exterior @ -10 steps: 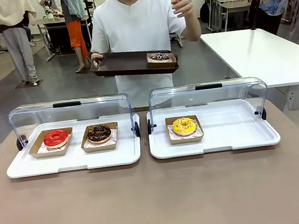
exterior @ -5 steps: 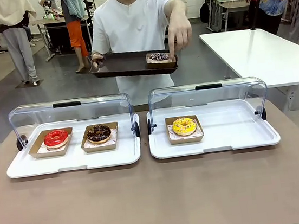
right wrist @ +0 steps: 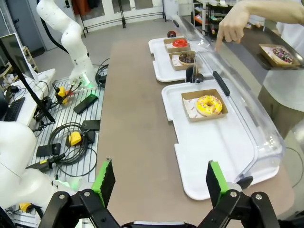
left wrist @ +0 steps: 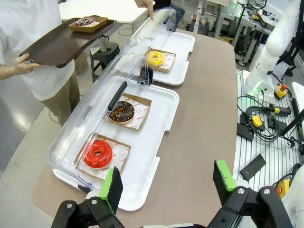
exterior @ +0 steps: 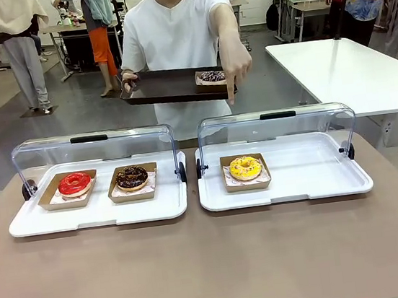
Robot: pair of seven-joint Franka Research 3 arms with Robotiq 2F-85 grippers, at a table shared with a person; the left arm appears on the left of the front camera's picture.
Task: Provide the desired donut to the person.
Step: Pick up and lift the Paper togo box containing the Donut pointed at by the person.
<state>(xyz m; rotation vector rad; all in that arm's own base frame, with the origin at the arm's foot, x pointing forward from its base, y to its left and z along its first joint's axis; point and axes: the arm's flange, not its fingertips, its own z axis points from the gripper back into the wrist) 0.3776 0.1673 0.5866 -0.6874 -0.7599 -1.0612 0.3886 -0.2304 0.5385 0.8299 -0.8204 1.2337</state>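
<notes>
Jaws wide both sides, person's hand (exterior: pixel 236 60) pointing twd yellow donut (exterior: pixel 245 166)

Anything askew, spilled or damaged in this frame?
Nothing stands out. The red donut, chocolate donut and yellow donut sit squarely in their cardboard trays, both clear lids are raised evenly, and the person holds the brown tray level.
</notes>
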